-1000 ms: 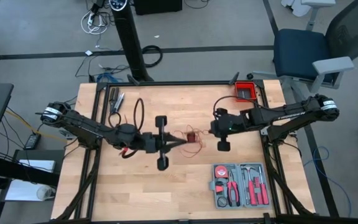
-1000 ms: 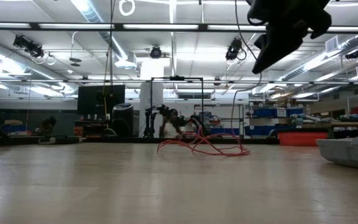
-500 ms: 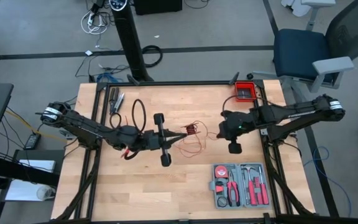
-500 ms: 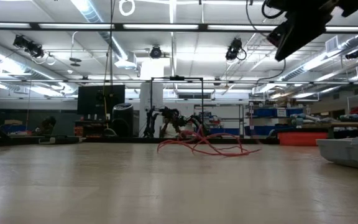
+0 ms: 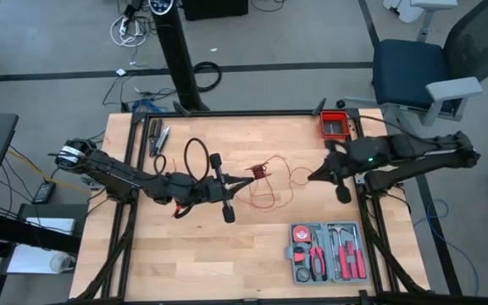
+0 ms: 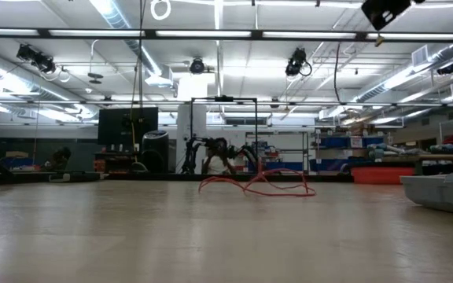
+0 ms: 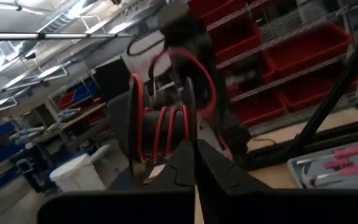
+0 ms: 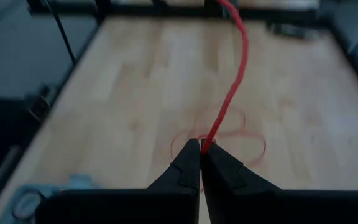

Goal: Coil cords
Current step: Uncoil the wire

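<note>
**Cord drawn out between both arms**

Cord [image 5: 268, 188] lies mid-table in loose red loops. Left gripper [image 5: 246, 181], fingers pressed together on the wound spool [image 7: 163, 130], sits a little lower than it did a second ago. Right gripper [image 5: 313, 176] has since backed off rightward, pinching the strand [image 8: 232, 93], so I judge slack is paying out, not coiling. Wood table [image 5: 252, 254]; tool case [image 5: 327, 252] near front right; shelving in the room behind.
</note>
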`<state>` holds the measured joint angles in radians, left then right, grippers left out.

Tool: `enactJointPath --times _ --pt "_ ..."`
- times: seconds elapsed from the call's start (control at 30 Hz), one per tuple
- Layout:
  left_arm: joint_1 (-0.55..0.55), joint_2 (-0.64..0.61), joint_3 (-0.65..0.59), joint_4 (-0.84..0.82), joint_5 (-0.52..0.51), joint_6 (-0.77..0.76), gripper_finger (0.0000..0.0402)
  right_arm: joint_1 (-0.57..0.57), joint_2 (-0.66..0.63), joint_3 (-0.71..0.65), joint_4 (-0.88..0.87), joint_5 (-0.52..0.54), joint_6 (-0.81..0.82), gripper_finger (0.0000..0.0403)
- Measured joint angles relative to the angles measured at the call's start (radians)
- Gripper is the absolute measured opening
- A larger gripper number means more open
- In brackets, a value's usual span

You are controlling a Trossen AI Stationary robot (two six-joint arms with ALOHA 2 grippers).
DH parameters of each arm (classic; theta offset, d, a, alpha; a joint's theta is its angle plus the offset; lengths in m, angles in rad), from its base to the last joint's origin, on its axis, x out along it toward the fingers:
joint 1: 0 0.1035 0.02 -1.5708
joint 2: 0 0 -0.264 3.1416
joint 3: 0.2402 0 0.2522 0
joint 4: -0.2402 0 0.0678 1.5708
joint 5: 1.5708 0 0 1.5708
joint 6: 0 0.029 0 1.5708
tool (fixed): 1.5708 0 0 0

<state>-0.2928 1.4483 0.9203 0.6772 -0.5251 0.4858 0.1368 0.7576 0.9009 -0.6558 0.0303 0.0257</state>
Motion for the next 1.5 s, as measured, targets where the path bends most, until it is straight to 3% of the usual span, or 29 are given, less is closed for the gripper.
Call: enactJointPath --times 0.17,0.43,0.9,1.0,1.13,1.27,1.5 --pt "0.000 0.000 0.000 0.000 0.001 0.000 0.0003 0.013 -0.036 0.000 0.072 0.029 0.001 0.0006" --pt "-0.003 0.000 0.000 -0.012 0.067 -0.001 0.0003 0.015 0.012 0.000 0.155 0.233 -0.016 0.0006" --pt "-0.002 0.000 0.000 -0.133 0.069 -0.128 0.0003 0.035 0.202 0.000 0.549 0.202 -0.186 0.0007" --pt "-0.002 0.000 0.000 -0.144 0.079 -0.177 0.0003 0.036 0.211 0.000 0.599 0.238 -0.217 0.0007" --pt "-0.002 0.000 0.000 -0.180 0.162 -0.269 0.0003 0.034 0.216 0.000 0.653 0.323 -0.231 0.0007" --pt "-0.003 0.000 0.000 -0.184 0.327 -0.324 0.0003 0.003 0.244 0.000 0.644 0.345 -0.204 0.0008" --pt "-0.003 0.000 0.000 -0.152 0.576 -0.341 0.0003 -0.090 0.302 0.000 0.443 0.344 -0.112 0.0051"
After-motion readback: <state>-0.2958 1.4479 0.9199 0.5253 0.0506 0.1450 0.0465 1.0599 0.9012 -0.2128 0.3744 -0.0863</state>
